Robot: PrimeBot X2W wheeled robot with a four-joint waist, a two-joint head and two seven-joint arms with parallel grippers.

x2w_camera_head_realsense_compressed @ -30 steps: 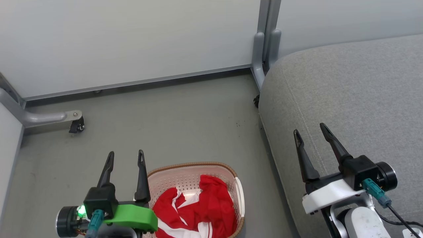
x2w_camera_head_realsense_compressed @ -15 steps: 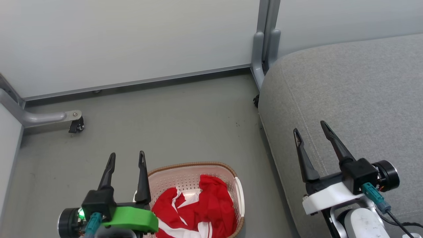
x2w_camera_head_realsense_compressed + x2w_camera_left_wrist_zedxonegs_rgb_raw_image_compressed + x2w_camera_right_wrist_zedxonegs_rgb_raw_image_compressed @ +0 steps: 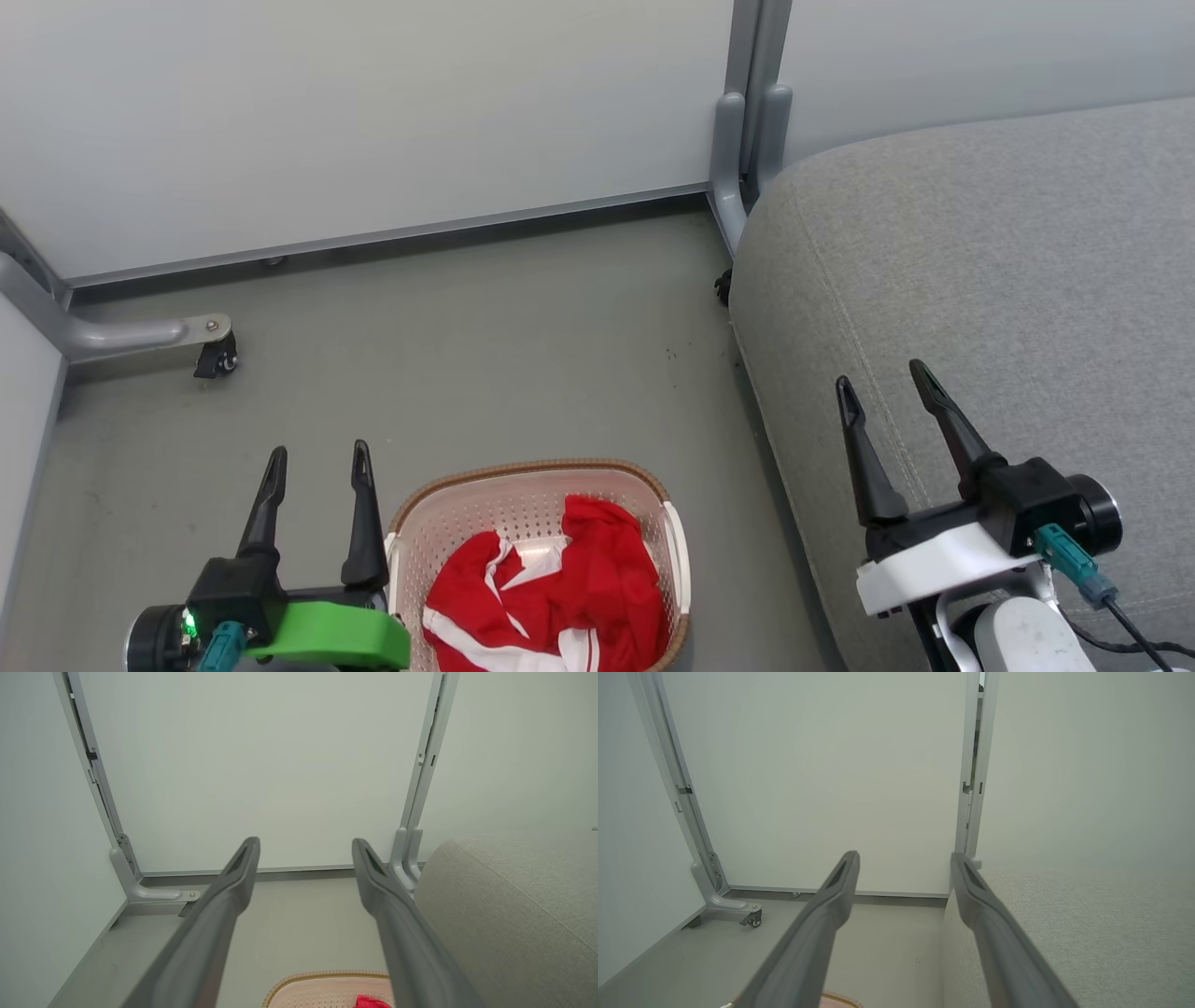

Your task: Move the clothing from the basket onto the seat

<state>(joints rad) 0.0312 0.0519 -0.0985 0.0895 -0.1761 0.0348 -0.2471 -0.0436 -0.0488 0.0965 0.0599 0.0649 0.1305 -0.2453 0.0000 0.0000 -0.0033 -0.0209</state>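
The red clothing with white bands lies bunched inside the cream basket, which stands on the floor at the bottom middle of the head view. My left gripper is open and empty just left of the basket. The grey seat takes up the right side, and my right gripper hangs open and empty over its near left part. In the left wrist view the basket rim and a scrap of the red clothing peek in at the bottom, with the seat at the right.
Pale partition panels close off the back, on grey metal legs: a castor foot at the left and a post beside the seat's far corner. Bare grey floor lies between the panels and the basket.
My left gripper has drawn back, down and to the left, uncovering the basket's left rim. The right gripper has barely moved over the seat. Basket and clothing lie as before.
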